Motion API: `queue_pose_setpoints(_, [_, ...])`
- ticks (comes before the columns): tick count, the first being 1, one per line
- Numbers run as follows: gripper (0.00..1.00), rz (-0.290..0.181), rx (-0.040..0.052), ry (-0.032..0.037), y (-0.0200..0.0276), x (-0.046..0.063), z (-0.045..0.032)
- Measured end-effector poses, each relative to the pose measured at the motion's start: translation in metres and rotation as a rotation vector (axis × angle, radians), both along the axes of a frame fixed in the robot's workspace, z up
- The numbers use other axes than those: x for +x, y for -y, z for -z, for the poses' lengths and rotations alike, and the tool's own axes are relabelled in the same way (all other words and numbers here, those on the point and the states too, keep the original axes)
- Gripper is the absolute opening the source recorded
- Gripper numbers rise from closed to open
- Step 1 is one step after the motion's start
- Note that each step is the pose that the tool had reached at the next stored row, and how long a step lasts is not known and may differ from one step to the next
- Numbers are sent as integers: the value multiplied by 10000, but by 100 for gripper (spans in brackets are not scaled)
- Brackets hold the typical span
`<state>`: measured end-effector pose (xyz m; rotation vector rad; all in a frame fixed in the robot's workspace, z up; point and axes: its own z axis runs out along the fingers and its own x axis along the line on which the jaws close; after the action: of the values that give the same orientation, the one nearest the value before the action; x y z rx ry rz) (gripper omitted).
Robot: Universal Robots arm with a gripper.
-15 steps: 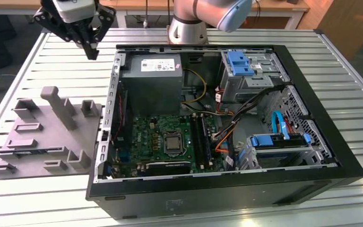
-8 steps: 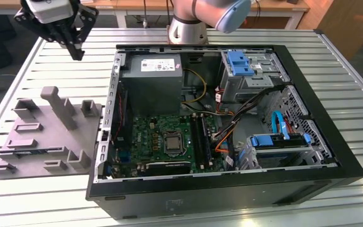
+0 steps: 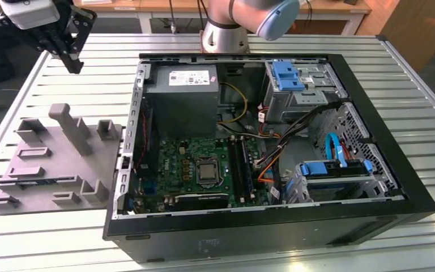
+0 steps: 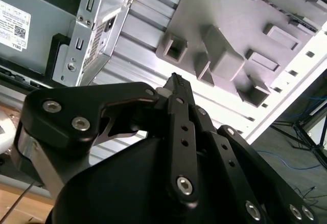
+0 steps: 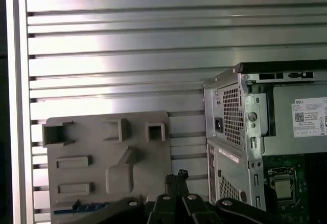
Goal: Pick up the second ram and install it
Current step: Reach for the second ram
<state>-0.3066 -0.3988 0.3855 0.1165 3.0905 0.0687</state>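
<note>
My gripper (image 3: 74, 68) hangs high above the table's far corner on the exterior view's left, beyond the grey fixture tray (image 3: 51, 164). Its black fingers are shut, tips together, with nothing between them, as both wrist views show (image 4: 176, 82) (image 5: 177, 175). A thin blue-green ram stick (image 5: 65, 209) lies in a slot along one edge of the tray (image 5: 107, 147), also seen as a dark strip (image 3: 42, 181). The open computer case (image 3: 278, 59) lies flat, and the long ram slots (image 3: 240, 164) sit beside the processor socket (image 3: 204, 170) on the green motherboard.
The case rests on a slatted aluminium table (image 3: 97, 62). Inside it are a grey power supply (image 3: 181, 93), blue drive brackets (image 3: 287, 76) and loose cables (image 3: 278, 141). Upright grey posts (image 3: 70, 127) rise from the tray. The arm's base (image 3: 225, 34) stands behind the case.
</note>
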Motion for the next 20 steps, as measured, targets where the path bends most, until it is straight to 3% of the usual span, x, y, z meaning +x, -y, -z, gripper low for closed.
queue_pose_setpoints(5, [11,-1,-1,-10,0,-2,0])
queue_pose_setpoints(6, [11,-1,-1,-109,0,-2,1])
queue_pose_setpoints(8, [11,0,-1,-441,0,-1,6])
queue_pose_setpoints(9, [11,-1,0,-517,0,-1,8])
queue_pose_setpoints(14, [11,-7,-1,-520,11,-17,9])
queue_pose_setpoints(20, [11,-11,-1,-482,137,-162,30])
